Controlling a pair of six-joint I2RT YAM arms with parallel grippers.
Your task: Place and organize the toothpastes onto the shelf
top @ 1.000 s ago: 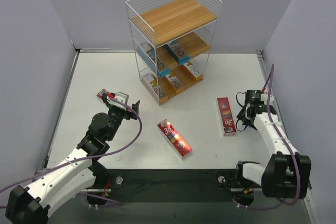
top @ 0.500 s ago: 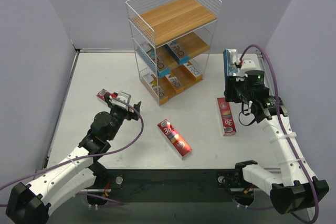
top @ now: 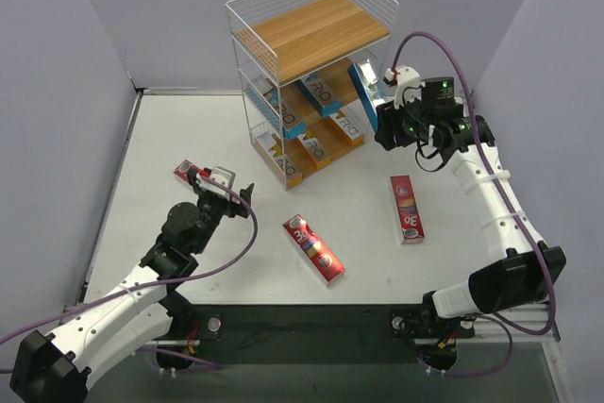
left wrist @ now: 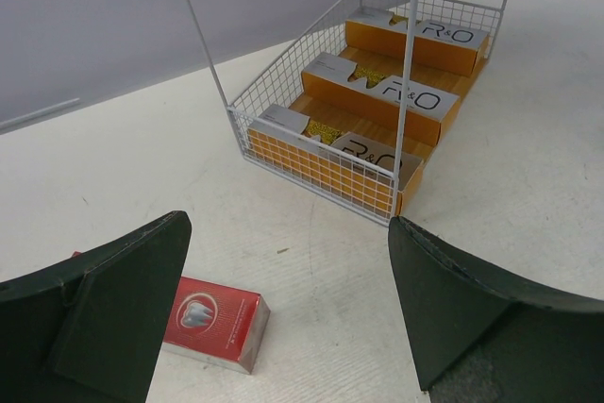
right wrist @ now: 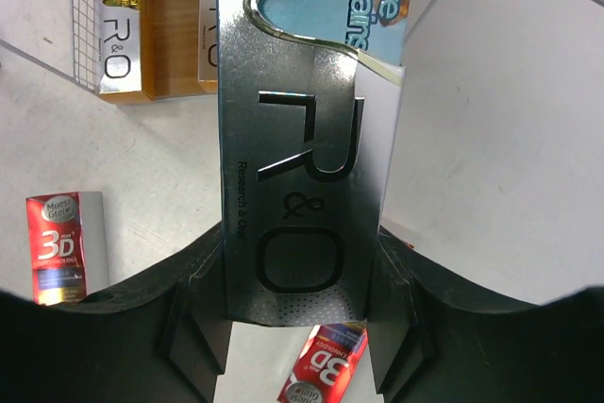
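1. My right gripper [top: 377,115]: the jaws are clamped on a teal-and-silver carton [right wrist: 293,158]. Both fingers [right wrist: 193,323] press against its long sides near one end. The face toward my wrist camera reads "R&O".

2. The held carton is lifted off the table [top: 189,129]. It sits at the right side of the shelf [top: 311,30], about level with the middle tier, with its free end pointing away from me. I cannot tell whether it touches the wire.

3. My left gripper [top: 226,188]: the jaws are spread wide and hold nothing. It hangs well above the left part of the table, facing the left, wire-mesh side of the shelf.

4. A red carton [left wrist: 212,323] lies flat on the table below my left jaws, nearer the left finger. That finger hides part of it. I see no contact between them.

5. Two more red "3D" cartons lie flat on the table. The centre carton [top: 313,248] lies at a slant. The right-hand carton [top: 407,209] points roughly front to back and is well apart from the other.

6. Shelf, middle tier: two teal cartons [top: 281,109] lie side by side on the board.

7. Shelf, bottom tier: three orange-and-white cartons [left wrist: 377,92] lie flat and parallel, just beside one another, with "R&O" facing up.
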